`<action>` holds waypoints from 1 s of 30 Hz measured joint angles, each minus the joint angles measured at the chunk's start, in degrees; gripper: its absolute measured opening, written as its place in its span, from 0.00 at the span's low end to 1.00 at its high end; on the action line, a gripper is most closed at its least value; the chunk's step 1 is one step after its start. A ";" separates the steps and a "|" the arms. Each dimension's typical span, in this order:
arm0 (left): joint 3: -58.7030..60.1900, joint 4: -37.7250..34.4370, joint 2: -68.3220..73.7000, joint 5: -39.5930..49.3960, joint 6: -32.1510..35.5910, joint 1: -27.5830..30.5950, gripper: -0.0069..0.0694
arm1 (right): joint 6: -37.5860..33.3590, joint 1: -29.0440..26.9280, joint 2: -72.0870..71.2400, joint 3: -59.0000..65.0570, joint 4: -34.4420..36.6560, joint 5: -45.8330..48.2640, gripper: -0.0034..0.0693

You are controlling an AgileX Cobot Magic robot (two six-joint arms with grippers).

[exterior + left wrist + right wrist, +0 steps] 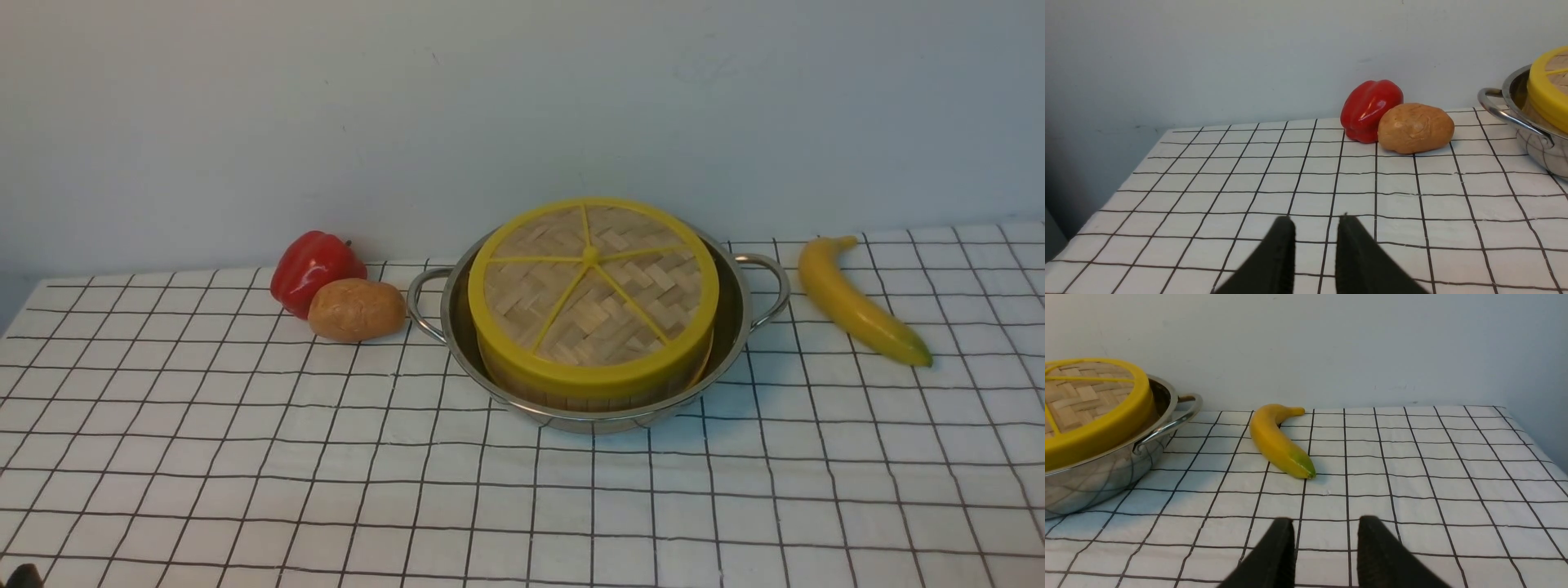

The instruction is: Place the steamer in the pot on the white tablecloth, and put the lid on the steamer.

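The pot stands at the middle back of the white tablecloth. Inside it sits the steamer; only a strip of its wooden wall shows. The lid lies flat on top and hides the steamer's contents. In the left wrist view my left gripper hovers open over bare cloth, well short of the pot and lid. In the right wrist view my right gripper is open too, with nothing between its fingers, and stands off to the side of the pot and lid.
A red pepper and a potato lie close to the pot's left handle. A banana lies to the right of the pot. A pale wall runs behind the table. The cloth's left and right edges show in the wrist views.
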 joint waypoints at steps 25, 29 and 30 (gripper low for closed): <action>0.00 0.00 0.00 0.00 -0.07 0.00 0.34 | 0.00 0.00 0.00 0.00 0.04 0.00 0.38; 0.00 0.00 0.00 0.00 -0.07 0.00 0.34 | 0.00 0.00 0.00 0.00 0.04 0.00 0.38; 0.00 0.00 0.00 0.00 -0.07 0.00 0.34 | 0.00 0.00 0.00 0.00 0.04 0.00 0.38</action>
